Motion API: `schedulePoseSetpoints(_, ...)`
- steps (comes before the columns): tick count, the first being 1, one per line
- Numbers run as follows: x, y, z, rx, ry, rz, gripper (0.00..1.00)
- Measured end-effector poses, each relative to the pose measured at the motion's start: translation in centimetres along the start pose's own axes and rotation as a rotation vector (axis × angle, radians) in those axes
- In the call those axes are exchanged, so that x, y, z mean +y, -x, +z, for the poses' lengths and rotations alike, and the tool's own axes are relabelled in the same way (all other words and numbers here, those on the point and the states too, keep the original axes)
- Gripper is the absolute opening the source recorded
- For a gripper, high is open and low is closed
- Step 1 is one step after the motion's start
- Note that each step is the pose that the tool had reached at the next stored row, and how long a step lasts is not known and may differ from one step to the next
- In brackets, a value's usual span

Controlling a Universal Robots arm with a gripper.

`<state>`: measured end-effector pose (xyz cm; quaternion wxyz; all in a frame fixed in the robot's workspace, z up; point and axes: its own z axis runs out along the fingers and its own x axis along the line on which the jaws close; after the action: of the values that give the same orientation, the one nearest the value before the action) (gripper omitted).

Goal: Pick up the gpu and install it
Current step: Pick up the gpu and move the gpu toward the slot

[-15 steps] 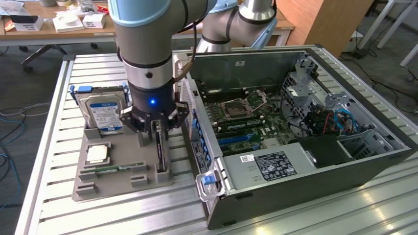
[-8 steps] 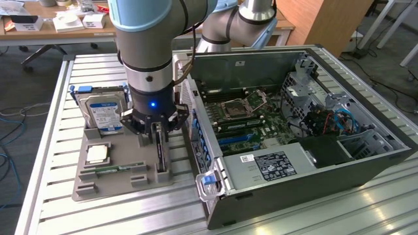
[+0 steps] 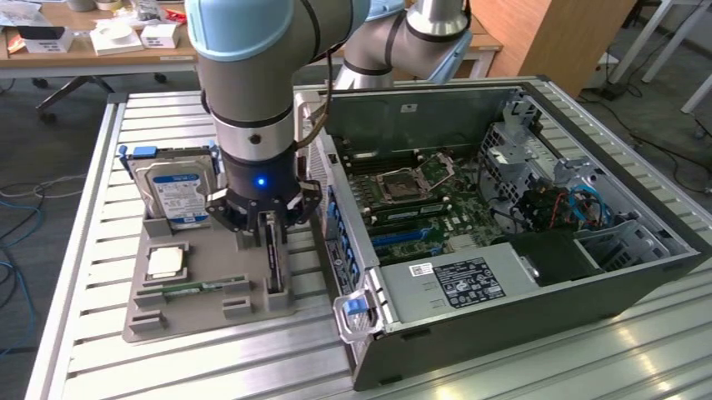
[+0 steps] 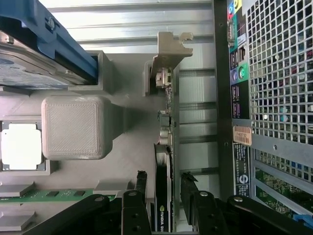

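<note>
The gpu (image 4: 165,142) is a thin dark card with a silver bracket (image 4: 169,51) at one end. It stands on edge in a slot of the grey holder tray (image 3: 150,321). In the exterior view the gpu (image 3: 275,265) is directly under my gripper (image 3: 267,237). In the wrist view my gripper (image 4: 164,185) is open and straddles the card. Its black fingers (image 4: 141,182) stand one on each side, with a small gap to the card on both sides. Nothing is held.
The holder tray also carries a blue-and-silver hard drive (image 3: 178,196), a square processor (image 3: 167,262) and a green memory stick (image 3: 192,289). The open computer case (image 3: 623,287), with its motherboard (image 3: 428,208) exposed, lies just to the exterior view's right of the tray. Its rear panel (image 4: 279,73) is close beside the card.
</note>
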<state>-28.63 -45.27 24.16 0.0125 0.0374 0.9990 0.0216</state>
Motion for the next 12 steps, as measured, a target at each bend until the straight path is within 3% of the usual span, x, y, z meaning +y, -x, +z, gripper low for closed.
schedulePoseSetpoints(12, -0.03, -0.02, 0.57, 0.0001, -0.0001, 0.0, 0.41)
